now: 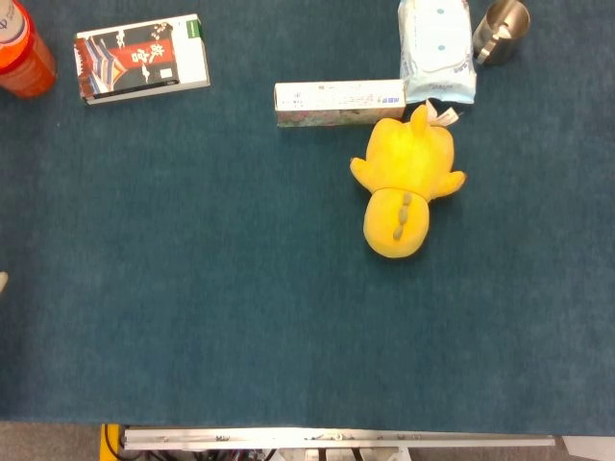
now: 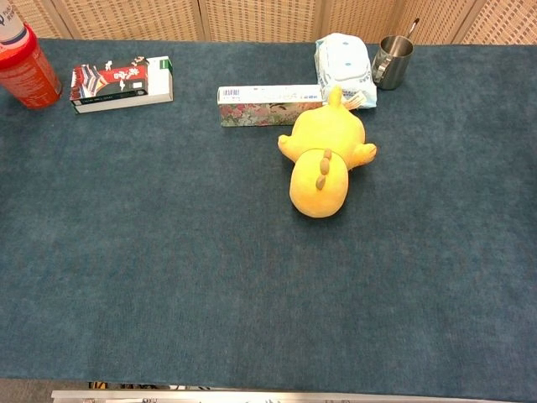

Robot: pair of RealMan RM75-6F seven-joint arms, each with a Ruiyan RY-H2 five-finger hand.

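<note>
A yellow plush toy [image 1: 404, 187] lies face down on the blue cloth, also seen in the chest view [image 2: 325, 159]. No hand touches it. Its top end lies against a long flowered box [image 1: 338, 102] and a white wipes pack [image 1: 437, 48]. My right hand shows in neither view. A small pale tip [image 1: 2, 281] pokes in at the left edge of the head view; it looks like a bit of my left hand, too little to tell how its fingers stand.
A metal cup [image 2: 391, 60] stands at the back right beside the wipes pack [image 2: 344, 63]. A red and black box [image 2: 122, 82] and an orange bottle [image 2: 25, 63] sit at the back left. A wicker screen runs behind the table.
</note>
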